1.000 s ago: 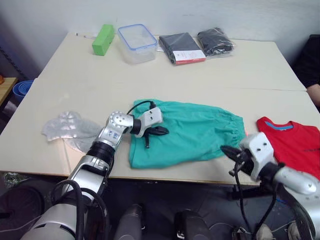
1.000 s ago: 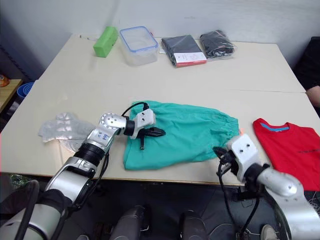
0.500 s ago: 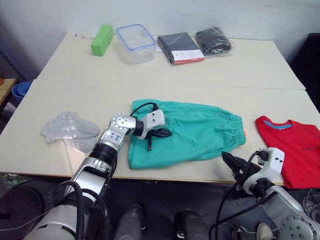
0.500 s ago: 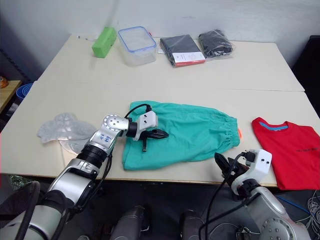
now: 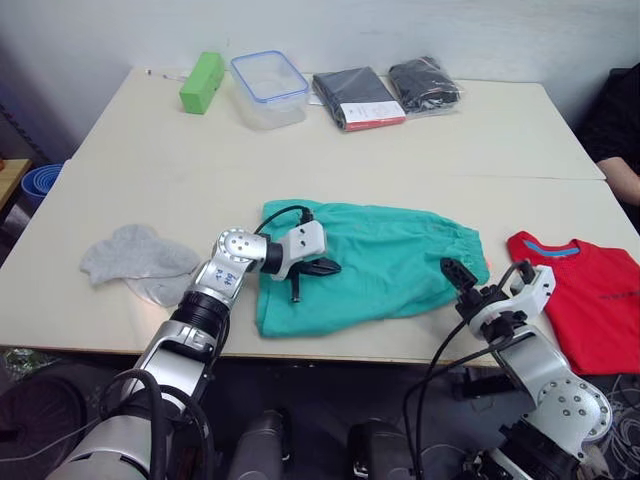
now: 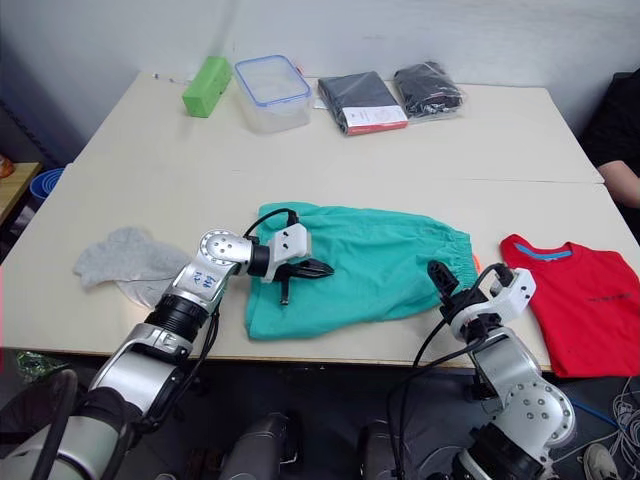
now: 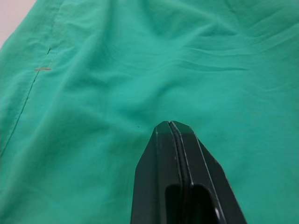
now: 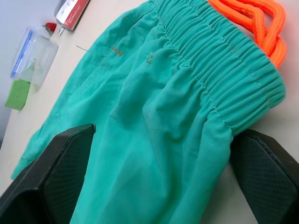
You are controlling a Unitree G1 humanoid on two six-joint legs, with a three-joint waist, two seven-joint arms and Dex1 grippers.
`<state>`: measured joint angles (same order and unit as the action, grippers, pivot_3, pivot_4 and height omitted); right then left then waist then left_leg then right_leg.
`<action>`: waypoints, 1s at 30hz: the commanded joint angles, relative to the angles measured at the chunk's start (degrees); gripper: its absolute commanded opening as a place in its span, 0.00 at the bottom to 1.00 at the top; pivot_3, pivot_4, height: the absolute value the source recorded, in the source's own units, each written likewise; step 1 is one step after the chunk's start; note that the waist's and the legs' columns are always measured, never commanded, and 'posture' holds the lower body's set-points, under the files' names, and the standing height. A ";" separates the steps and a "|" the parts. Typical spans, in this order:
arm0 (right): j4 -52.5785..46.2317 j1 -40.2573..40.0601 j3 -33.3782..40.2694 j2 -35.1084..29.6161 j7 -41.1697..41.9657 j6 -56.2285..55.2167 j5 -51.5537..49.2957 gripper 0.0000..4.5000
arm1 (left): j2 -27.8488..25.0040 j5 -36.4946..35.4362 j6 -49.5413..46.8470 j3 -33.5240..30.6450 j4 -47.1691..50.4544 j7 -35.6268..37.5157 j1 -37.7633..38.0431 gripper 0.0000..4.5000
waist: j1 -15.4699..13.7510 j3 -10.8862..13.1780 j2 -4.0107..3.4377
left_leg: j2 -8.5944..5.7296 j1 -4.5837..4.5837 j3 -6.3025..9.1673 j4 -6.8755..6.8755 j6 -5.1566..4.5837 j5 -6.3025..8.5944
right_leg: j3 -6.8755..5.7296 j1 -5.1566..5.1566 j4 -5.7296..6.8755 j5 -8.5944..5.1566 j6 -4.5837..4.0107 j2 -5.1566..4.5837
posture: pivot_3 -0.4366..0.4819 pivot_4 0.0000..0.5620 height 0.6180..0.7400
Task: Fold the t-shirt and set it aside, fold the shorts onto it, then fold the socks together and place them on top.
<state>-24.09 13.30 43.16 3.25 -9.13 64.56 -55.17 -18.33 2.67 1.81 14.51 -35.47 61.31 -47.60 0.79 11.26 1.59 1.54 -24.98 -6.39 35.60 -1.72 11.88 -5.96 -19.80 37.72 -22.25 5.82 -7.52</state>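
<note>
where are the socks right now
The socks lie bunched near the table's front edge on the robot's left, just left of the shorts and beside the left arm.

- One teal-green shorts.
- One red t-shirt.
- Two grey socks.
- One green block.
- One clear lidded container.
- Two dark packaged items.
- Two grippers: left gripper, right gripper.

The t-shirt runs off the right edge of the frame, so its far sleeve is cut off; its chest print is too small to read. A person's arm is cropped at the right edge. The label on the dark packet is unreadable.
</note>
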 commanded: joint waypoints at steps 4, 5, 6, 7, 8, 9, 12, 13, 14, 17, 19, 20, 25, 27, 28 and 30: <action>0.90 -2.18 -5.24 -3.24 -0.67 -2.78 -0.16 0.54 | -1.48 -0.27 -0.32 -0.35 3.51 -0.58 1.14 0.00 | 0.57 0.00 -0.01 | 0.00 -0.01 0.00 -0.07 0.01 0.00 | 0.00 -0.04 0.00 0.00 0.00 0.00 | 0.48 0.27 1.00; 0.46 -2.41 -6.22 -3.82 -0.41 -3.17 -0.19 0.45 | -1.59 -0.28 -0.37 -0.35 3.62 -0.63 1.28 0.00 | 0.67 0.00 -0.01 | -0.01 -0.02 0.00 -0.10 0.03 -0.03 | 0.00 -0.06 0.00 0.00 0.00 0.00 | 0.48 0.27 1.00; -0.06 -2.56 -7.34 -4.37 -0.12 -3.59 -0.16 0.39 | -1.68 -0.29 -0.40 -0.36 3.61 -0.70 1.34 0.00 | 0.72 0.01 -0.01 | -0.01 -0.04 -0.01 -0.14 0.05 -0.04 | 0.00 -0.10 0.00 0.00 0.00 0.00 | 0.48 0.27 1.00; -0.68 -2.62 -8.47 -4.97 0.43 -4.11 -0.21 0.31 | -1.72 -0.28 -0.50 -0.39 3.56 -0.89 1.37 0.00 | 0.79 0.01 -0.02 | -0.01 -0.09 -0.01 -0.20 0.09 -0.07 | 0.00 -0.17 0.01 0.00 0.00 0.00 | 0.48 0.27 1.00; -1.54 -2.72 -9.93 -5.86 1.32 -4.75 -0.06 0.22 | -1.73 -0.26 -0.64 -0.43 3.53 -1.12 1.41 0.00 | 0.85 0.01 -0.02 | -0.01 -0.11 -0.06 -0.27 0.13 -0.10 | 0.03 -0.25 0.02 0.00 0.00 0.00 | 0.48 0.27 1.00; -2.12 -2.74 -11.22 -6.76 2.21 -5.37 0.13 0.15 | -1.74 -0.23 -0.71 -0.45 3.35 -1.31 1.37 0.00 | 0.87 0.01 -0.03 | -0.01 -0.10 -0.14 -0.35 0.19 -0.14 | 0.05 -0.33 0.03 0.00 0.00 0.00 | 0.48 0.27 1.00; -4.49 -2.52 -16.37 -11.00 6.91 -7.55 1.72 0.01 | -1.75 0.02 -0.71 -0.43 2.79 -1.98 1.39 0.00 | 0.84 0.02 -0.03 | -0.01 -0.13 -0.36 -0.41 0.21 -0.20 | 0.04 -0.56 0.14 0.00 0.00 0.02 | 0.48 0.27 1.00; -5.64 -2.12 -18.71 -13.11 9.42 -8.49 2.55 0.01 | -1.81 0.21 -0.77 -0.42 2.67 -2.44 1.51 0.00 | 0.82 0.02 -0.03 | -0.01 -0.15 -0.40 -0.41 0.19 -0.21 | 0.03 -0.59 0.13 0.00 0.00 0.02 | 0.48 0.27 1.00; -6.50 -1.50 -20.68 -14.95 11.60 -9.17 2.99 0.01 | -1.87 0.33 -0.85 -0.44 2.66 -2.82 1.61 0.00 | 0.81 0.02 -0.03 | -0.01 -0.15 -0.42 -0.41 0.18 -0.21 | 0.02 -0.59 0.13 0.00 0.00 0.02 | 0.48 0.27 1.00; -7.58 1.98 -25.42 -19.42 17.66 -10.23 2.34 0.01 | -2.32 -0.11 -2.17 -1.12 4.05 -3.90 2.20 0.00 | 0.88 0.02 -0.04 | 0.00 -0.14 -0.47 -0.41 0.16 -0.21 | 0.02 -0.62 0.12 0.00 0.00 0.01 | 0.48 0.27 1.00; -7.58 5.51 -29.40 -22.74 22.66 -9.95 2.13 0.01 | -3.04 -1.01 -4.07 -2.34 6.27 -4.69 2.73 0.00 | 0.91 0.02 -0.04 | 0.02 -0.14 -0.48 -0.41 0.16 -0.22 | 0.01 -0.65 0.14 0.00 0.00 0.02 | 0.48 0.27 1.00; -7.28 8.26 -32.35 -24.28 25.93 -9.75 2.32 0.01 | -3.71 -1.93 -5.93 -3.71 8.24 -5.36 3.30 0.00 | 0.97 0.03 -0.05 | 0.04 -0.15 -0.48 -0.41 0.16 -0.22 | 0.01 -0.66 0.14 0.00 0.00 0.03 | 0.48 0.27 1.00; -2.05 19.55 -44.78 -26.96 37.65 -10.76 5.54 0.01 | -8.49 -5.28 -14.00 -9.23 20.79 -7.00 8.65 0.00 | 1.08 0.06 -0.07 | 0.12 -0.18 -0.47 -0.42 0.20 -0.24 | 0.01 -0.73 0.19 0.04 -0.08 0.02 | 0.48 0.27 1.00; 1.18 22.82 -48.92 -26.89 40.69 -12.18 8.57 0.01 | -10.65 -6.54 -17.33 -11.37 25.50 -7.91 11.06 0.00 | 1.18 0.06 -0.08 | 0.12 -0.17 -0.47 -0.40 0.24 -0.26 | -0.01 -0.73 0.23 0.04 -0.08 0.02 | 0.48 0.27 1.00; 2.65 24.01 -50.49 -26.92 42.08 -12.80 9.86 0.01 | -11.53 -7.05 -18.84 -12.25 27.44 -8.45 12.05 0.00 | 1.01 0.06 -0.07 | 0.10 -0.17 -0.46 -0.41 0.24 -0.27 | -0.01 -0.71 0.22 0.04 -0.08 0.01 | 0.48 0.27 1.00; 6.45 26.92 -55.95 -27.34 45.96 -14.55 14.31 0.01 | -14.18 -8.42 -21.93 -15.78 31.20 -9.78 14.80 0.00 | 0.83 0.06 -0.07 | 0.08 -0.20 -0.45 -0.38 0.23 -0.26 | 0.00 -0.70 0.22 0.05 -0.08 -0.02 | 0.48 0.27 1.00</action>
<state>-18.84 38.75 -10.13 -23.71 33.45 52.33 -43.55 -31.10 -3.97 -17.96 1.82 -8.66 52.77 -33.67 1.62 11.32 1.52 1.60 -25.18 -6.86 35.22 -1.49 11.62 -5.96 -20.50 37.91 -22.20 5.74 -7.55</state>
